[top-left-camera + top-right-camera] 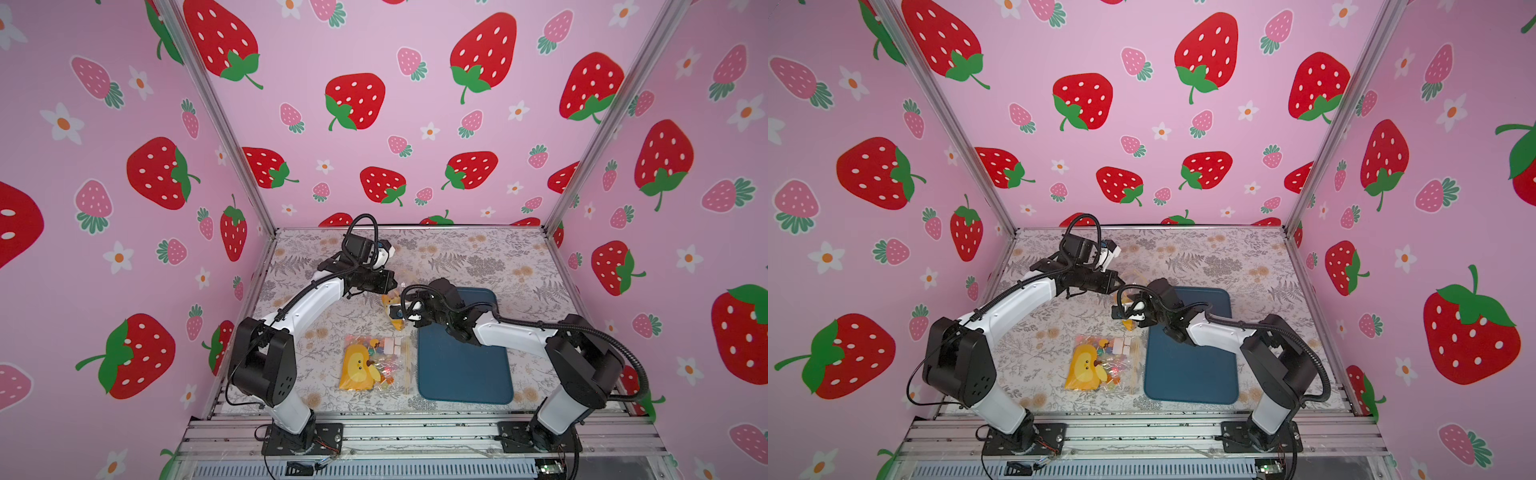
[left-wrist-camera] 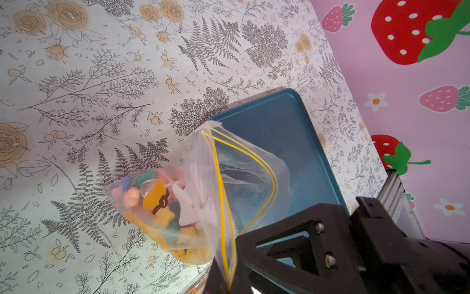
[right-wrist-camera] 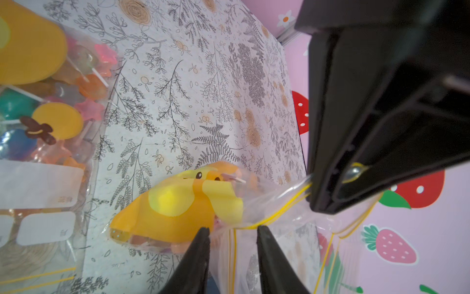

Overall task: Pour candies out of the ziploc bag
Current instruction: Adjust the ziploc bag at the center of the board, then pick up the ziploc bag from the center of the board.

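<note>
Aloft, ziploc bag (image 2: 195, 183) rim in left pincer (image 3: 321, 201) (clamped); right pincer (image 3: 232, 234) straddles edge.

White labels (image 3: 45, 227) bear illegible print

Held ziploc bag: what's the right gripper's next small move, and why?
Probably close the right gripper on the free lip of the ziploc bag. Its fingers straddle the yellow zip line with a gap, while the left gripper pinches the opposite lip. With candies inside, spreading the mouth needs both lips held.
</note>
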Tool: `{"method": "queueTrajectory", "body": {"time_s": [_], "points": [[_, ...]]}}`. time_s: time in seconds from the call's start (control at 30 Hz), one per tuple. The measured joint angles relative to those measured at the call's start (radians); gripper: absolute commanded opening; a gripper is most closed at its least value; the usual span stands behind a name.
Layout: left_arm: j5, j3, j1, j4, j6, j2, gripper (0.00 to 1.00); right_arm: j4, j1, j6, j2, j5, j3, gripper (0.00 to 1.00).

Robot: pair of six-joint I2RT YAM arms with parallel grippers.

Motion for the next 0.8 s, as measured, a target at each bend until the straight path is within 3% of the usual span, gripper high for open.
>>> {"method": "queueTrajectory", "body": {"time_s": [0.13,0.43,0.6,0.8], "points": [[0.004,-0.003,0.0,0.002,0.0,0.0,0.0,0.002,0.0,0.0,0.012,0.007,0.001,0.0],[0.006,-0.007,0.0,0.008,0.0,0.0,0.03,0.002,0.0,-0.001,0.008,0.011,0.0,0.0],[0.003,-0.035,0.001,0.052,-0.006,-0.016,0.44,0.001,-0.008,0.023,-0.032,0.0,-0.003,0.0],[-0.044,-0.155,0.018,0.155,-0.034,-0.147,0.66,0.002,-0.037,0.106,-0.092,-0.033,-0.003,0.0]]}}
